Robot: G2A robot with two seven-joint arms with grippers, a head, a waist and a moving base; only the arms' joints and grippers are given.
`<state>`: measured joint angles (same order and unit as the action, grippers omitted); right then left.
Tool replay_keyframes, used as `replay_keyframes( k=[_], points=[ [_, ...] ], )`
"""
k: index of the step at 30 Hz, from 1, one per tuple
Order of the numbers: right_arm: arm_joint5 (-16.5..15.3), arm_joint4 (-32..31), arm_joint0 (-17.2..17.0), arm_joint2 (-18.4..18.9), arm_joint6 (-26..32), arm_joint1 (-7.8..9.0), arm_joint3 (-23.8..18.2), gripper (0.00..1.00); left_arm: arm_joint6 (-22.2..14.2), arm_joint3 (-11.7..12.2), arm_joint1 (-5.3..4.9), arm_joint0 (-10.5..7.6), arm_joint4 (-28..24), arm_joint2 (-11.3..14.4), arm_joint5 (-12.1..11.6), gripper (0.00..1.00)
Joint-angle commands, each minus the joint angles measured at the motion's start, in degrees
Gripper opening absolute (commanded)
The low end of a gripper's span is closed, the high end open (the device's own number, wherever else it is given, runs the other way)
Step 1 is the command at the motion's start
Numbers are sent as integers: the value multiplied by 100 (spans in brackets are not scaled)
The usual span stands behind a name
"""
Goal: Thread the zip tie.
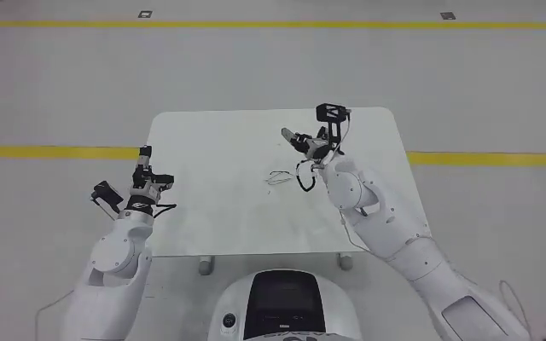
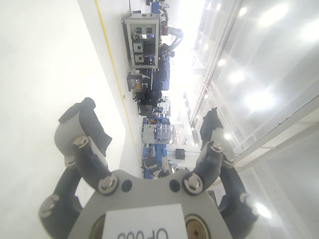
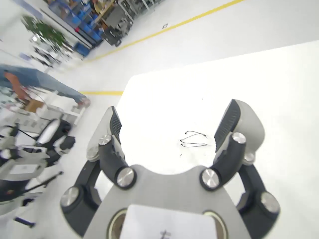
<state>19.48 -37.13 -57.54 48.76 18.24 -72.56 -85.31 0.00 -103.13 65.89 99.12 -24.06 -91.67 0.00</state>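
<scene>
Thin black zip ties (image 1: 279, 177) lie loose in a small tangle near the middle of the white table (image 1: 213, 136). In the right wrist view the zip ties (image 3: 194, 139) rest on the table (image 3: 274, 75) beyond and below my right gripper (image 3: 172, 105), which hangs open above them with nothing between its fingers. From above, the right gripper (image 1: 304, 141) is just behind and right of the ties. My left gripper (image 1: 147, 168) is held at the table's left edge, far from the ties. It is open and empty (image 2: 149, 106), facing out into the room.
The table's rounded left corner (image 2: 124, 135) lies close to the left gripper. A yellow floor line (image 1: 51, 152) runs past both sides of the table and another (image 1: 256, 24) runs behind it. Shelving and machines (image 3: 112, 26) stand far off.
</scene>
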Motion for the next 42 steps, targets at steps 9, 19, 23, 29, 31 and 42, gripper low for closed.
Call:
replay_keyframes(
  k=[9, 19, 23, 29, 31, 42],
  points=[
    [0, -723, 581, -580, 417, -352, 834, 100, 0, 0, 0, 0, 0, 0, 0, 100],
    [-1260, -1656, 1192, -698, 1759, -278, 1083, 100, 0, 0, 0, 0, 0, 0, 0, 100],
    [-2008, -1708, 1616, -821, 2606, -335, 1444, 100, 0, 0, 0, 0, 0, 0, 0, 100],
    [-2900, -1409, 2151, -1170, 3306, -555, 2256, 100, 0, 0, 0, 0, 0, 0, 0, 100],
    [-2900, -1409, 2151, -1170, 3306, -555, 2256, 100, 0, 0, 0, 0, 0, 0, 0, 100],
    [-3059, -1717, 2239, -1509, 3324, -702, 2503, 100, 0, 0, 0, 0, 0, 0, 0, 100]
  ],
)
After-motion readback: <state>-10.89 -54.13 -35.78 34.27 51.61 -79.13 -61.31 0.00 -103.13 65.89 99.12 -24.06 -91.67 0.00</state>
